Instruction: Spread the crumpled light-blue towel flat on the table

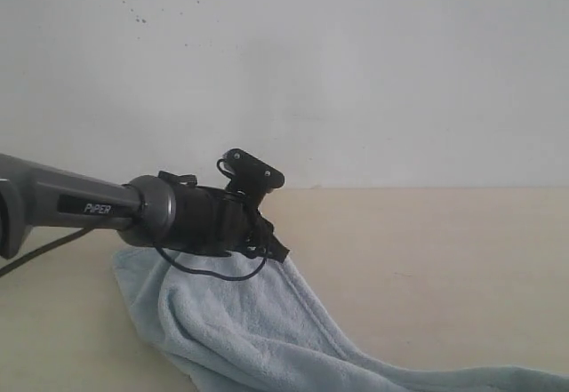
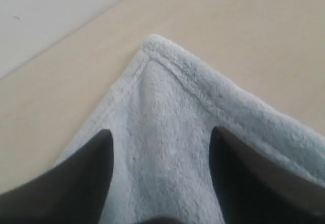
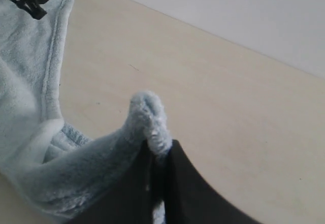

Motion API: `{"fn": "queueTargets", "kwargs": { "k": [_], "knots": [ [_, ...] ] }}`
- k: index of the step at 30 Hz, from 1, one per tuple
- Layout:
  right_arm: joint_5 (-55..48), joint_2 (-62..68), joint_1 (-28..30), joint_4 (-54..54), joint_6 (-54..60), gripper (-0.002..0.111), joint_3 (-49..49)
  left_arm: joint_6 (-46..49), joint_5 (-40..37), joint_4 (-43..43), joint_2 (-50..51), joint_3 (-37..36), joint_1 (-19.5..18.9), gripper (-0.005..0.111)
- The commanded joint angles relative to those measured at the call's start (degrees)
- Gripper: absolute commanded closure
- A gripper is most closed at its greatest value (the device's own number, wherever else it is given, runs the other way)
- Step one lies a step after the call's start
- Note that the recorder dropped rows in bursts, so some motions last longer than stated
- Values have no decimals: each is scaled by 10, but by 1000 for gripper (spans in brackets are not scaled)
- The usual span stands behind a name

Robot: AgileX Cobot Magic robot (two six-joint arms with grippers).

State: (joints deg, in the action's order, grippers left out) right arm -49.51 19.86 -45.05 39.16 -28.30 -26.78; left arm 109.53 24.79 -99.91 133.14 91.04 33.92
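Observation:
The light-blue towel [image 1: 258, 330] lies partly spread on the beige table [image 1: 427, 259], running from the left toward the bottom right edge of the exterior view. My left gripper [image 1: 276, 248] hovers over a hemmed corner of the towel [image 2: 167, 112]; its two dark fingers [image 2: 86, 178] stand wide apart with cloth beneath them, open. My right gripper [image 3: 160, 150] is out of the exterior view; in its wrist view its fingers are shut on a bunched corner of the towel [image 3: 147, 115], lifted off the table [image 3: 228, 107].
A white wall [image 1: 356, 63] rises behind the table. The left arm's grey link [image 1: 71, 201] reaches in from the left, a black cable hanging under it. Bare tabletop lies right of the towel.

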Motion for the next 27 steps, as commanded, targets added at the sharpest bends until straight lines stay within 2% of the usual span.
{"fn": "queueTargets", "kwargs": {
  "k": [1,6,13,22,24,27],
  "knots": [
    [24,2,0,-5,10,108,1,-7,-25,0,31,48,-7,52],
    [33,2,0,-16,10,108,1,-8,-26,0,56,65,-20,52],
    [34,2,0,-25,20,108,1,-92,-81,0,69,67,-52,52],
    [50,2,0,-25,20,108,1,-96,-117,0,104,73,-59,53],
    [56,2,0,-25,20,108,1,-96,-117,0,110,73,-59,58],
    [62,2,0,-26,15,108,1,-96,-117,0,111,69,-59,85]
  ]
}}
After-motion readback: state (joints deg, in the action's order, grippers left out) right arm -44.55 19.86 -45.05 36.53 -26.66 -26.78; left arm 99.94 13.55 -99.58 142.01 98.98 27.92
